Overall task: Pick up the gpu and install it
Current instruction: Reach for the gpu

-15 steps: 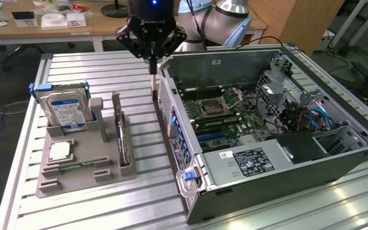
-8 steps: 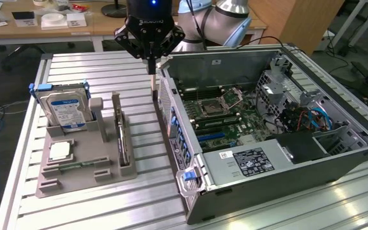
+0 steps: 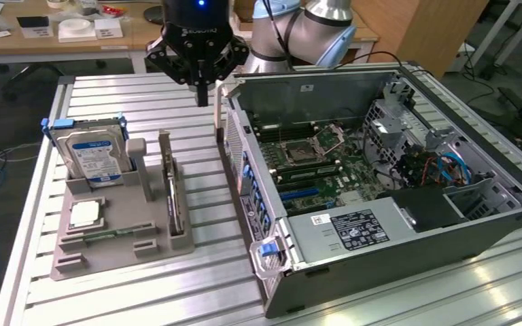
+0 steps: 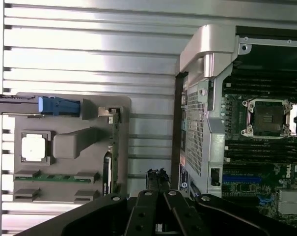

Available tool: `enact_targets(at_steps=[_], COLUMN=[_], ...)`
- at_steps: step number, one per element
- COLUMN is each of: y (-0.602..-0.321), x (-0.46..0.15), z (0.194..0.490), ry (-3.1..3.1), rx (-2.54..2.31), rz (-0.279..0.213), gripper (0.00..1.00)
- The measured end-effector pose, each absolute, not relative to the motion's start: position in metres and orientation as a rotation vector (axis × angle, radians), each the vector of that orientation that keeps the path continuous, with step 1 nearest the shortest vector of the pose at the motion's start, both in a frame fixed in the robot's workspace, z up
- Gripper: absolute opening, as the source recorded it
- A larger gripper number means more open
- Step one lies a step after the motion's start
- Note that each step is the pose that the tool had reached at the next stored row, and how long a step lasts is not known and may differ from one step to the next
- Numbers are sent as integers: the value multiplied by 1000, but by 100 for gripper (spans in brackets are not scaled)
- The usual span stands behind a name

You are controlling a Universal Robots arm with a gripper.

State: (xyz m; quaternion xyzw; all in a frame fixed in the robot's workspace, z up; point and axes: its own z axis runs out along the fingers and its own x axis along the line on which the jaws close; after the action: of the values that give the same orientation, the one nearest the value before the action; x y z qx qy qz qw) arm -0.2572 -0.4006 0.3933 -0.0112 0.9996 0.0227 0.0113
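Observation:
The gpu (image 3: 174,193) is a thin dark card standing on edge in the grey holder (image 3: 120,251), its pale bracket at the far end. In the wrist view the gpu (image 4: 112,147) appears edge-on, as a narrow strip along the holder (image 4: 69,120). My gripper (image 3: 203,100) hangs shut and empty above the slatted table, behind the holder and close to the open computer case's (image 3: 242,146) rear corner. The gripper (image 4: 158,176) has its dark fingers pressed together over the gap between holder and case.
The holder also carries a silver hard drive (image 3: 93,155) with a blue frame, a square processor (image 3: 84,214) and a green memory stick (image 3: 107,236). The case lies open with its motherboard (image 3: 311,159) exposed. A desk (image 3: 62,41) with clutter stands behind.

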Motion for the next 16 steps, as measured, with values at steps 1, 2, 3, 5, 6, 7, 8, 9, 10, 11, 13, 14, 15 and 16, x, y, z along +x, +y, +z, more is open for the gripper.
enact_targets(at_steps=[1,2,3,5,6,7,8,9,10,11,13,14,15,16], y=[-401,-401,-401,-401,-401,-401,-401,-401,-402,-402,-404,-404,-405,-406], x=[-260,-263,-265,-271,-273,-276,-279,-281,-284,-287,-292,-294,-296,-299], z=[393,393,393,393,393,393,393,393,393,393,393,393,393,393], ry=[3118,3118,3118,3118,3118,3118,3118,3118,3118,3118,3118,3118,3118,3118], rx=[-35,-36,-36,-37,-37,-37,-37,-37,-37,-37,-37,-37,-37,-37], rz=[71,71,71,71,71,71,71,71,71,71,71,71,71,71], gripper=[11,11,11,11,11,11,11,11,11,11,11,11,11,11])
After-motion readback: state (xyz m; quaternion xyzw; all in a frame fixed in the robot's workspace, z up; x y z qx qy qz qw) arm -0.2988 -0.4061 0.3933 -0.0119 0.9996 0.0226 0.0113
